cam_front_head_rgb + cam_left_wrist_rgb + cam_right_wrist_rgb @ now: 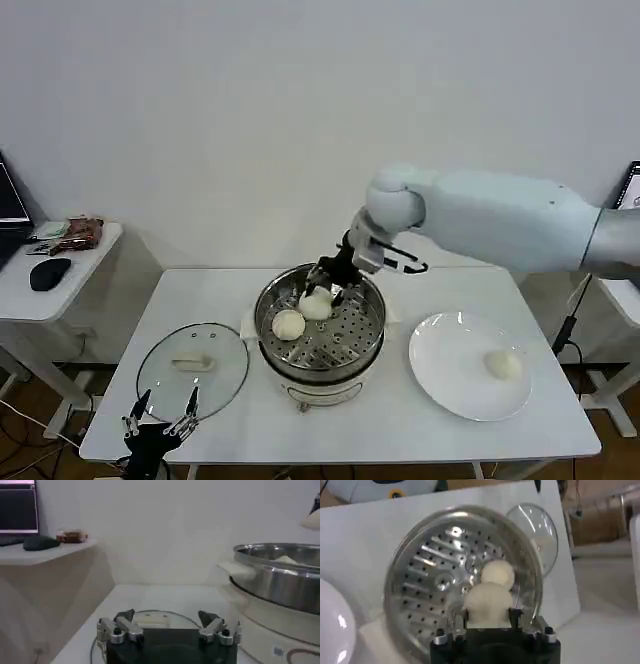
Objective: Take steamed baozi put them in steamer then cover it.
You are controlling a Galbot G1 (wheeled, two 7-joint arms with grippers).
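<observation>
The steel steamer (366,346) stands at the table's middle, uncovered. My right gripper (321,293) hangs over its far side, shut on one steamed baozi (316,306); in the right wrist view that baozi (488,600) sits between the fingers above the perforated tray (425,575). A second baozi (288,323) lies on the tray beside it. A third baozi (503,363) rests on the white plate (450,360) to the right. The glass cover (193,365) lies flat on the table left of the steamer. My left gripper (160,418) waits open at the front edge, just short of the cover (155,617).
A side table (60,265) with a mouse and clutter stands at the far left. The steamer wall (280,585) rises close on one side of the left gripper (167,622). Bare table lies in front of the steamer and between steamer and plate.
</observation>
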